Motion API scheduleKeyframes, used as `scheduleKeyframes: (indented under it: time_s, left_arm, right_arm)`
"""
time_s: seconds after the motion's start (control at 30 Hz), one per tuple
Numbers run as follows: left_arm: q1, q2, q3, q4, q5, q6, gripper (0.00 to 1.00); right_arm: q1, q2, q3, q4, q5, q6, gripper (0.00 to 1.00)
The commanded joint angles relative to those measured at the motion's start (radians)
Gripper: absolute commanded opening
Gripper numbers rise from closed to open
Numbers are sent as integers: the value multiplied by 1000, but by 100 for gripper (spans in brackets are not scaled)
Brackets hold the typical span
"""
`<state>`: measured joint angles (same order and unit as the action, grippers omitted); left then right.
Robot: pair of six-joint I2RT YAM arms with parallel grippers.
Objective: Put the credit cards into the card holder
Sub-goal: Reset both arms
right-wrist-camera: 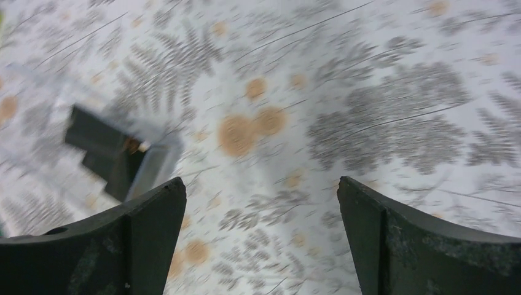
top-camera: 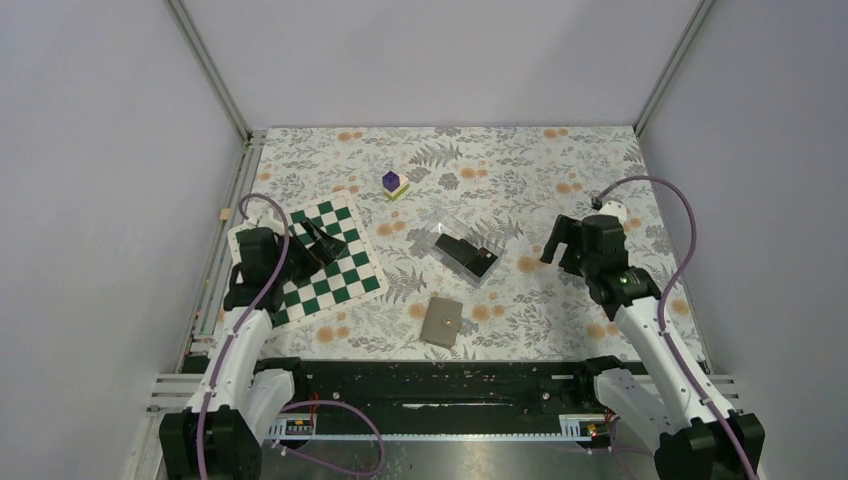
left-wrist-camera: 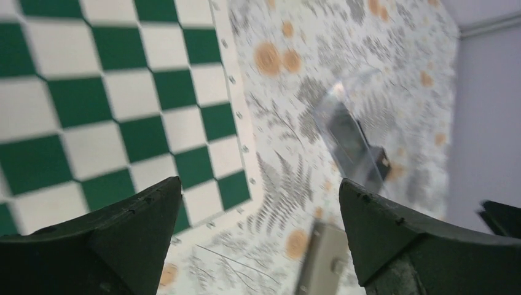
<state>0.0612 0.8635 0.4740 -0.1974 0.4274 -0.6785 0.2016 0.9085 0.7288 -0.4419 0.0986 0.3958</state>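
Nearest you, the flat grey-brown card holder [top-camera: 443,322] lies closed. Your left arm [top-camera: 240,335] leans over the green-checked board [top-camera: 352,277], your right arm [top-camera: 650,330] above the floral surface [top-camera: 520,170], both jaws spread, empty. Black credit cards [top-camera: 465,253] sit in a clear plastic box [top-camera: 448,222] beyond.

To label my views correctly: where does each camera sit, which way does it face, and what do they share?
Top external: high behind the arm bases, looking down on the table; both arms show.
Left wrist: on the left arm, looking past the open left gripper over the chessboard towards the card holder.
Right wrist: on the right arm, looking down past the open right gripper at the table.
Shared: all three see the clear box with black cards.
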Motion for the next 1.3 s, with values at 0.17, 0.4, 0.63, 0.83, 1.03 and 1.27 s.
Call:
scheduleKeyframes:
  time_s: [0.17,0.4,0.63,0.83,1.03,1.27]
  left_arm:
    - [6,-115,-48,219,-436,494,99]
    - [6,-25,-244,654,-434,567,99]
    - [6,154,-386,1182,-452,570,99]
    - [8,497,-325,1475,-339,565,99]
    - [-56,479,-256,1290,-390,645,99]
    - [-95,475,-243,1264,-408,664,99]
  right_arm:
    - [-4,-4,-286,516,547,-227,97]
    - [-5,28,-578,1136,413,-403,99]
    - [-45,199,-482,1182,318,-458,99]
    - [-163,467,-465,1497,122,-339,100]
    - [-168,420,-468,1400,178,-302,99]
    - [-168,447,-466,1446,144,-323,99]
